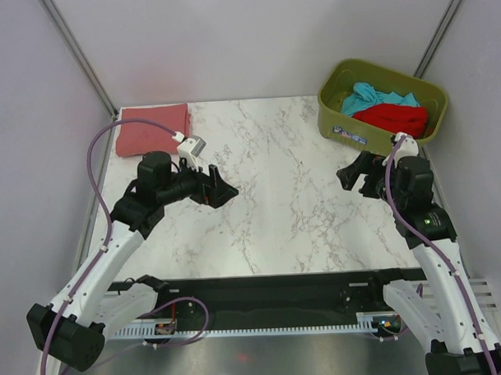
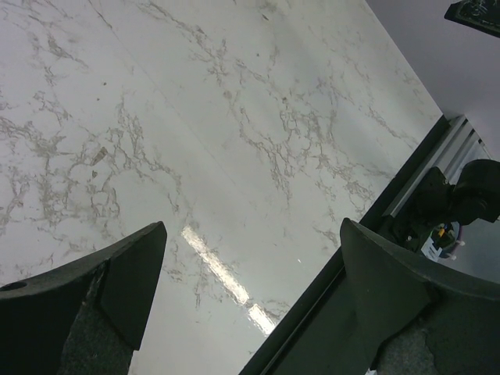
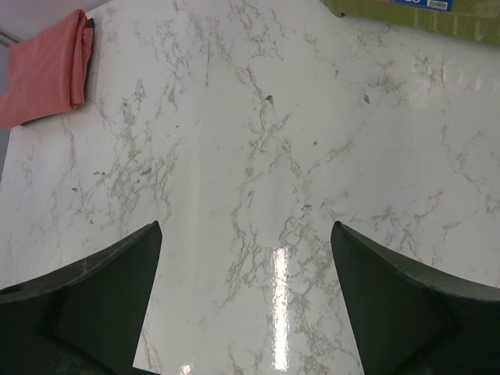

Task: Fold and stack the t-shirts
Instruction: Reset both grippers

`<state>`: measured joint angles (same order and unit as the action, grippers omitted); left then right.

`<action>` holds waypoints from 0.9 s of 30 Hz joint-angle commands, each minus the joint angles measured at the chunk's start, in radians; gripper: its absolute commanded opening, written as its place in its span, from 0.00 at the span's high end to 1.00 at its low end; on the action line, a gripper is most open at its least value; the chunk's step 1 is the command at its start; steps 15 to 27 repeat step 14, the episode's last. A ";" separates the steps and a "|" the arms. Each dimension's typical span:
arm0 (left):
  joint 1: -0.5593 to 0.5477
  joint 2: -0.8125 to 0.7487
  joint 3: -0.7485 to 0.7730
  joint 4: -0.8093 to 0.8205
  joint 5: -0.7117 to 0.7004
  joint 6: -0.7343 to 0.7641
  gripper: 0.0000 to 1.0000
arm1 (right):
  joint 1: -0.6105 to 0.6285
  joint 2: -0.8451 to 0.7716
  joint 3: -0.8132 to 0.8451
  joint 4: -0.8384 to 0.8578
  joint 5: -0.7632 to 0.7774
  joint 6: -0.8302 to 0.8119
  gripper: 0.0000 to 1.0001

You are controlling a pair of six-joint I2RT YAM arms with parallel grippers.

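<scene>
A folded dusty pink t-shirt (image 1: 152,129) lies flat at the table's far left corner, and it also shows at the upper left of the right wrist view (image 3: 47,66). A teal t-shirt (image 1: 379,97) and a bright red t-shirt (image 1: 392,118) lie crumpled in the olive-green bin (image 1: 340,123) at the far right. My left gripper (image 1: 220,189) hovers open over the left middle of the marble table, empty (image 2: 250,234). My right gripper (image 1: 355,177) stands open in front of the bin, nothing between its fingers (image 3: 246,238).
The marble table top (image 1: 284,194) is walled on the left, back and right. A black rail (image 1: 262,294) runs along the near edge between the arm bases. A purple cable (image 1: 101,160) loops over the left arm.
</scene>
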<state>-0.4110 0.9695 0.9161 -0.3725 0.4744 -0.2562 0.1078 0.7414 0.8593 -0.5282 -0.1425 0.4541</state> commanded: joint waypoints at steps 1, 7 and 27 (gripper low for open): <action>0.003 -0.029 0.001 0.027 0.024 -0.021 0.00 | 0.003 -0.007 0.007 -0.001 0.024 0.009 0.02; 0.003 -0.038 -0.005 0.032 0.020 -0.021 0.00 | 0.000 -0.005 0.004 -0.004 0.029 0.009 0.02; 0.003 -0.040 -0.010 0.037 0.024 -0.021 0.00 | 0.001 -0.005 0.004 -0.004 0.032 0.001 0.02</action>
